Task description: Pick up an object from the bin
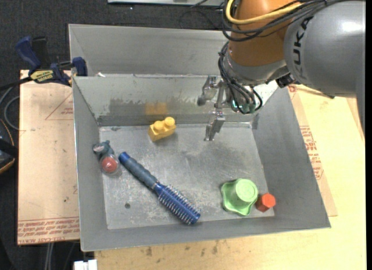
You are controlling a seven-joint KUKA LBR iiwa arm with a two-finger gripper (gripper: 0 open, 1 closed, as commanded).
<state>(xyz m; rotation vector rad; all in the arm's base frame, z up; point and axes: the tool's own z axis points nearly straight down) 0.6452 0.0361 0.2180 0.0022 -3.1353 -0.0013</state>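
We start at the gripper [213, 124]; it hangs low in the grey bin [192, 228], and we cannot tell whether it is open or closed; we see nothing held in it, and below it the floor is bare.

The nearest thing is the yellow block [161, 128], which we take as our landmark; the gripper sits toward the view's right of the yellow block, at about the same depth, apart from it and not touching. So the block lies toward the view's left of the gripper; its long axis runs roughly across the view, its right end tilted slightly toward the back wall; in our judgement a sideways move toward it, with the closing direction set across that axis, is what a pick here would call for.

Farther out from the yellow block: a small grey and red thing [106, 159] lies in front of it and to the view's left; a blue brush [160, 189] runs diagonally in front of it, bristle end toward the front right; a green cup [238, 196] with a red piece [265, 202] just beside it lies well away, front and right, beyond the gripper.
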